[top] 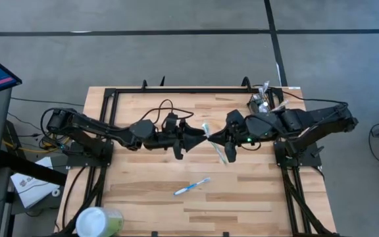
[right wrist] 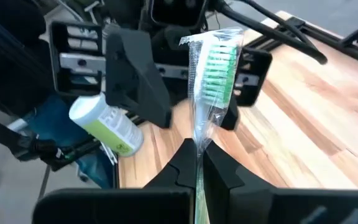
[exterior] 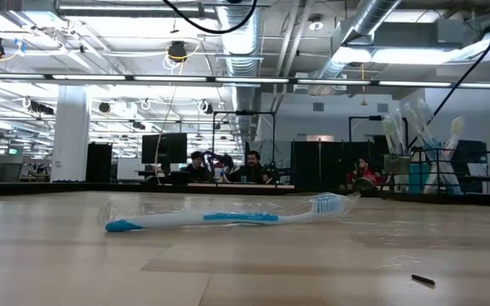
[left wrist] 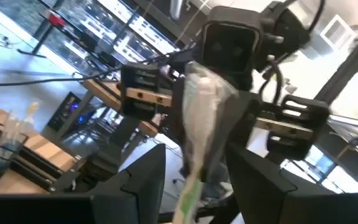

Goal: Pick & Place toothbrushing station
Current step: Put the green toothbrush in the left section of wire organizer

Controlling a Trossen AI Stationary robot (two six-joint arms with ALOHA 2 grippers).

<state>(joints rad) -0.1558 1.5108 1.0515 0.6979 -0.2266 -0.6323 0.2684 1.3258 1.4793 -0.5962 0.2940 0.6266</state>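
The left gripper has its fingers spread around the bristle end of a green toothbrush in crinkly clear wrap. The right gripper pinches its handle, fingers closed. A blue toothbrush lies on the pale wooden worktop. The black holder stands at the far right corner.

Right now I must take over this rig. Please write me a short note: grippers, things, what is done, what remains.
Right gripper: shut on the wrapped green toothbrush, held up mid-table. Left gripper: open, fingers on either side of the same brush's head, not clamped.
Blue toothbrush lies on the table, untouched. Holder stands at the far right corner with brushes in it. Green-labelled white canister is at the near left corner.
Done: green brush lifted. Left: place both brushes.
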